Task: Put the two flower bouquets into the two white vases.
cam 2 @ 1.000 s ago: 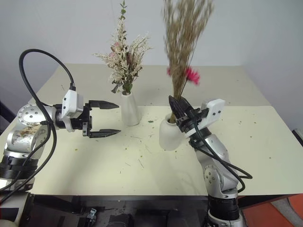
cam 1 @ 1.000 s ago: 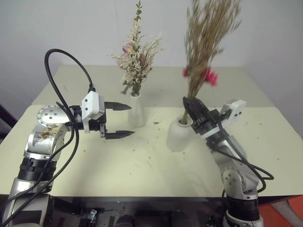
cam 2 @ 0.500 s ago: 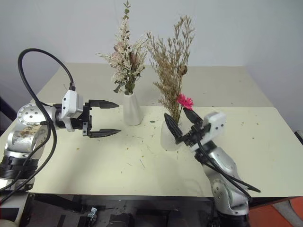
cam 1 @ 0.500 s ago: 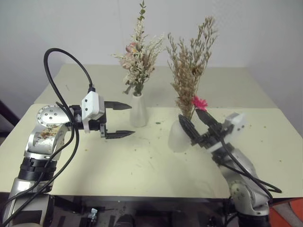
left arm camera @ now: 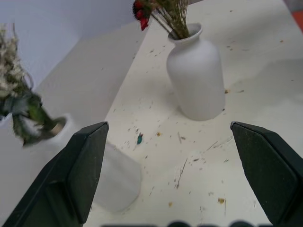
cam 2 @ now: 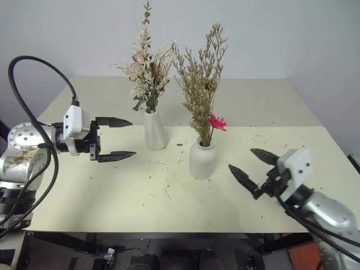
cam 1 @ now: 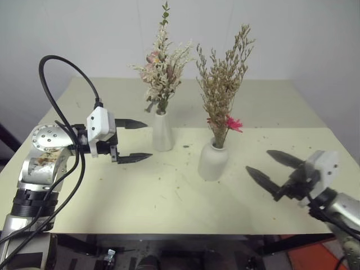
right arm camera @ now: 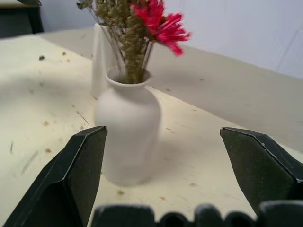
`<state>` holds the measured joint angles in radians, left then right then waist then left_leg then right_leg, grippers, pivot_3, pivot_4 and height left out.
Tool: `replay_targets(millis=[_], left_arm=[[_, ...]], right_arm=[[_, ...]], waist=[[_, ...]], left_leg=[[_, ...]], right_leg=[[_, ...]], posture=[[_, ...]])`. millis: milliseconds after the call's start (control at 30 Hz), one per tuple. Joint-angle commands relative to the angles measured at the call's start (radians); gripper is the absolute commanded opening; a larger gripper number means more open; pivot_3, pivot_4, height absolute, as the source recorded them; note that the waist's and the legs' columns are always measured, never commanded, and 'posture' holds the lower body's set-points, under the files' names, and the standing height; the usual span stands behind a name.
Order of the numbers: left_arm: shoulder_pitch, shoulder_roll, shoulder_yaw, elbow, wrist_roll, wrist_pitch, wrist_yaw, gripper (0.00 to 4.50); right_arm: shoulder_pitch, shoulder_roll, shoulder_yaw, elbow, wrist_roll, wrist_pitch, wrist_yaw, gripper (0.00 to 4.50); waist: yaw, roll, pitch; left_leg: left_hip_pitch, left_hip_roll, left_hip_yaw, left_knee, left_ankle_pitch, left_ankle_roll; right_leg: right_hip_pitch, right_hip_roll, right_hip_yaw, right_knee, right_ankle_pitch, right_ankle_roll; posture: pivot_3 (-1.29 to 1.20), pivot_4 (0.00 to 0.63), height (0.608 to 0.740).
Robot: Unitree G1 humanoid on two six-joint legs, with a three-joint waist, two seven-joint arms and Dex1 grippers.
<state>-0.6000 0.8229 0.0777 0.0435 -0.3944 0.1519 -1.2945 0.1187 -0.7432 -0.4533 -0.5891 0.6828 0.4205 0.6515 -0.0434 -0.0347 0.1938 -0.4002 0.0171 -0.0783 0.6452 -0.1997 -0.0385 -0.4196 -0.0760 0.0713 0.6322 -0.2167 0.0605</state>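
The two flower bouquets both stood in their vases. The dry bouquet (cam 1: 224, 84), a stiff fan of tan-brown sprigs with one pink-red daisy (cam 1: 232, 123) low on its right side, rose from the narrow neck of the squat vase (cam 1: 213, 160), a matte white, round-bodied ceramic piece that serves here as the landmark. The cream-and-pink bouquet (cam 1: 163, 64), feathery and pale with a few green leaves (and one thin leafy tip rising above the rest), stood in the tall vase (cam 1: 162, 131), a slim white tapered cone just behind and to the left of the squat vase, apart from it.

Both vases rested on the table (cam 1: 140, 197), a pale cream, smooth surface littered with small dark flecks and bits of stem around the squat vase's base.

The left gripper (cam 1: 136, 140) hovered to the left of the squat vase, beyond the tall one, its two black pointed fingers spread wide and holding nothing. The right gripper (cam 1: 273, 168) hung to the right of the squat vase and nearer the front edge, well apart from it, its fingers likewise spread wide and empty, aimed back toward the vase. In the right wrist view the squat vase (right arm camera: 127, 142) sat between the two dark, wedge-shaped fingertips (right arm camera: 71, 182), untouched.
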Motion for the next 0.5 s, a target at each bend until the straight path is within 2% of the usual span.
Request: replay_targets(millis=[33, 267, 500], left_arm=[[0.029, 0.040, 0.065, -0.032, -0.018, 0.000, 0.017, 4.50], [0.099, 0.098, 0.131, -0.064, -0.028, 0.024, 0.039, 4.50], [0.140, 0.141, 0.182, -0.095, -0.042, 0.049, 0.047, 4.50]], right_arm=[[0.011, -0.084, -0.113, 0.031, 0.041, 0.021, 0.098, 4.47], [0.000, -0.211, -0.206, 0.132, 0.027, 0.028, 0.234, 4.47], [-0.037, -0.233, -0.181, 0.169, 0.015, 0.036, 0.254, 4.47]], waist=[[0.000, 0.000, 0.000], [0.000, 0.000, 0.000], [0.001, 0.000, 0.000]], left_leg=[[0.000, 0.000, 0.000, 0.000, 0.000, 0.000], [0.000, 0.000, 0.000, 0.000, 0.000, 0.000], [0.000, 0.000, 0.000, 0.000, 0.000, 0.000]], right_leg=[[0.000, 0.000, 0.000, 0.000, 0.000, 0.000], [0.000, 0.000, 0.000, -0.001, 0.000, 0.000], [0.000, 0.000, 0.000, -0.001, 0.000, 0.000]], posture=[[0.00, 0.150, 0.740], [0.00, 0.150, 0.740], [0.00, 0.150, 0.740]])
